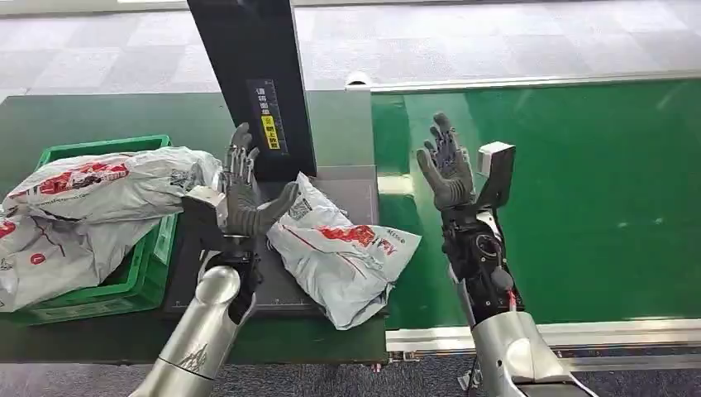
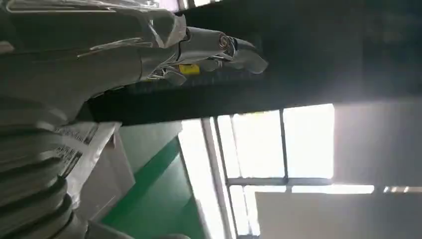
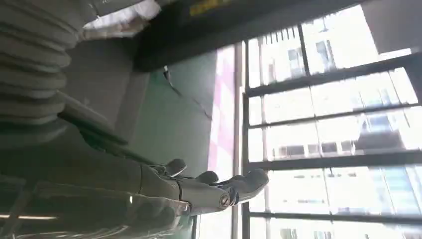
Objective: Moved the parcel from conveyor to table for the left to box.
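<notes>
A grey plastic parcel [image 1: 343, 252] with red print lies on the dark table plate [image 1: 285, 294], its right corner hanging over the conveyor's edge. My left hand [image 1: 245, 192] is raised just left of the parcel, fingers up and spread, thumb out toward it, holding nothing. My right hand [image 1: 446, 165] is lifted above the green conveyor belt [image 1: 579, 198], to the right of the parcel, palm open and empty. In the left wrist view the parcel's label [image 2: 74, 149] lies below my left hand's fingers [image 2: 219, 47]. The right wrist view has my right hand's fingers [image 3: 214, 191] stretched out.
A green crate [image 1: 136, 277] at the left holds two more grey parcels [image 1: 99, 186] that spill over its rim. A black upright post [image 1: 252, 83] with a yellow label stands behind the left hand. The conveyor's metal rail [image 1: 537, 335] runs along the front.
</notes>
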{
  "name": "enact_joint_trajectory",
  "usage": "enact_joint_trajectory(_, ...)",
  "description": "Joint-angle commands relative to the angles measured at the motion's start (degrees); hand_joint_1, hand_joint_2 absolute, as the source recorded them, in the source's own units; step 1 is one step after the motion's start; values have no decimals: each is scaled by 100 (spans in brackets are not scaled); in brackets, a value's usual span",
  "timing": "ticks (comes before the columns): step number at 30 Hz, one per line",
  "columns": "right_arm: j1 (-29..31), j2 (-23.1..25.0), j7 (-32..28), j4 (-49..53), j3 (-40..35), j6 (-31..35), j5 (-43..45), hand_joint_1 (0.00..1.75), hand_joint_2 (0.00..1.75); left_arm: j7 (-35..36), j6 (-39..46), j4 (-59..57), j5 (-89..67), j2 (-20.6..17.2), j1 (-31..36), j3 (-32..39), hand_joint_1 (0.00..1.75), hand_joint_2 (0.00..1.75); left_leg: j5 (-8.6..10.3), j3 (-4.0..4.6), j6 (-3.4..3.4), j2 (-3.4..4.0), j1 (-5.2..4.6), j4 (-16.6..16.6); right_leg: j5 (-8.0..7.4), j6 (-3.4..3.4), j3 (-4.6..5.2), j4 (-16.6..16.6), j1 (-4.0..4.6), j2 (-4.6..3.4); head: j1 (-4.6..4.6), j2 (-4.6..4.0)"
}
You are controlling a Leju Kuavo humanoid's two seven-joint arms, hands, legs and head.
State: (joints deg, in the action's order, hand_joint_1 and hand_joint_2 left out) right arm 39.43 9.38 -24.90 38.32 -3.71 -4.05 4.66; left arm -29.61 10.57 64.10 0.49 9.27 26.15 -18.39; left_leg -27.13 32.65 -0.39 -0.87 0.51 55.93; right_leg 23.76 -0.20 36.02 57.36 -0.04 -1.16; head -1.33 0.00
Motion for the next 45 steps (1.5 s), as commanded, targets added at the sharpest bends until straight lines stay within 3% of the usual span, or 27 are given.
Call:
enact_joint_trajectory(1,-33,-166,-149,437,100,1141,-127,0,175,843,-844,-1200,-1785,-407,602,-1623,0,175,1,-9,0,-12,-2,-5,5,2,-12,-2,-1,20,0,0)
enact_joint_trajectory(3,-31,-195,-175,482,24,1224,-161,0,175,868,-1006,-1453,-2163,-281,611,-1637,0,175,1,-15,-1,-15,-2,-5,7,3,-20,-4,0,27,0,0)
enact_joint_trajectory(5,9,-202,-135,505,-27,1257,-160,0,175,1112,-1310,-1842,-2999,-323,808,-2183,0,175,1,-19,0,-16,-3,-8,8,3,-23,-5,-1,28,0,0)
enact_joint_trajectory(8,72,-208,-60,471,-37,1255,-120,0,175,1247,-1414,-2224,-3528,-254,993,-2441,0,175,-1,-23,1,-7,-4,-10,7,4,-25,-7,-2,21,0,-2)
enact_joint_trajectory(16,54,-212,-25,400,-47,1250,-158,0,175,1529,-1446,-3008,-4167,4,1267,-2488,0,175,-1,-11,0,-2,-1,-3,3,3,-13,-3,0,11,-2,0)
enact_joint_trajectory(19,126,-256,269,165,-276,1138,-374,0,175,1375,-1500,-2977,-4120,-3,1220,-2306,0,175,-1,-10,0,-1,0,-3,2,2,-11,-3,0,8,0,0)
enact_joint_trajectory(20,155,-264,319,89,-345,1111,-443,0,175,1340,-1517,-2948,-4108,-16,1202,-2266,14,175,-3,-22,0,3,-2,-7,5,4,-22,-6,0,11,2,-2)
enact_joint_trajectory(21,171,-243,321,39,-353,1099,-450,0,175,1316,-1530,-2925,-4110,-37,1190,-2245,14,175,-4,-19,0,5,-2,-5,4,3,-20,-5,0,7,0,0)
enact_joint_trajectory(22,240,-261,412,-137,-480,1038,-582,0,175,1272,-1532,-2859,-4141,-54,1153,-2202,159,175,-4,-17,0,10,-1,-5,2,2,-16,-5,0,0,0,0)
enact_joint_trajectory(23,290,-243,491,-275,-510,971,-623,0,175,1213,-1533,-2801,-4165,-65,1122,-2148,171,175,-5,-23,0,12,-1,-6,3,3,-21,-5,0,1,0,0)
enact_joint_trajectory(35,440,-229,783,-683,-609,646,-752,0,175,1092,-1336,-2474,-4203,-82,994,-1795,175,175,-5,-23,0,9,-2,-7,5,3,-25,-5,-1,5,0,-2)
enact_joint_trajectory(42,410,-228,823,-645,-552,523,-745,0,175,999,-384,-1789,-3922,16,732,-1067,175,175,-6,-16,0,7,-2,-3,5,3,-17,0,-1,5,0,0)
enact_joint_trajectory(45,358,-256,818,-673,-567,537,-765,0,175,737,835,-1368,-3671,189,626,-522,175,175,-5,-11,1,5,-1,-1,4,4,-14,-1,0,7,0,0)
